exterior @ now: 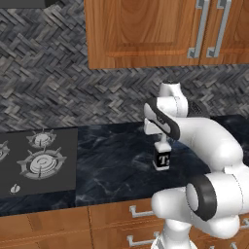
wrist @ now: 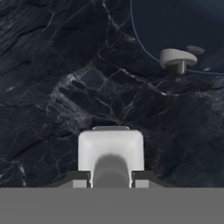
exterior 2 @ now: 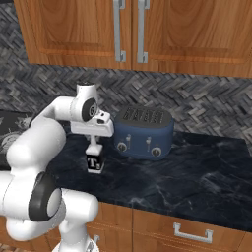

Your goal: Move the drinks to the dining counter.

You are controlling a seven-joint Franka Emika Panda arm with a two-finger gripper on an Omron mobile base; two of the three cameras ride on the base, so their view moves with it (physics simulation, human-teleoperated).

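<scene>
One of the drinks, a squat square white bottle (exterior: 162,159) with a black "T" label and a white cap, is on the black marble worktop (exterior: 112,160), right of the stove. My gripper (exterior: 162,144) comes straight down onto its top and is shut on its neck. The right base view shows the same bottle (exterior 2: 94,164) under the gripper (exterior 2: 93,147), just left of the toaster. In the hand view the white cap (wrist: 111,148) sits between the two dark fingertips (wrist: 81,181). Whether the bottle rests on the worktop or hangs just above it I cannot tell. The dining counter is out of view.
A blue toaster (exterior 2: 143,132) stands close to the right of the bottle; its lever (wrist: 177,58) shows in the hand view. A gas stove (exterior: 36,160) lies at the left. Wooden wall cabinets (exterior 2: 133,29) hang above, and drawers (exterior 2: 192,231) run below the worktop edge.
</scene>
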